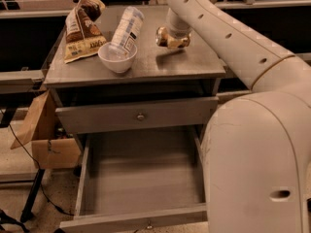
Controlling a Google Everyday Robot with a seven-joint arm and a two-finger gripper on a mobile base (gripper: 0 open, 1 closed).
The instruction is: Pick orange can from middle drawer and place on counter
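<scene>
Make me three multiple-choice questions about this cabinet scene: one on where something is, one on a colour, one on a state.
1. Where is the orange can?
A. at the claw, over the counter
B. in the pulled-out drawer
C. on the floor

2. What colour is the bowl?
A. red
B. white
C. blue

3. The pulled-out drawer is:
A. full of cans
B. holding a bottle
C. empty

Answers:
1 A: the can shows at the claw, over the counter top.
2 B: its rim and sides are white.
3 C: only the bare tray floor shows.
</scene>
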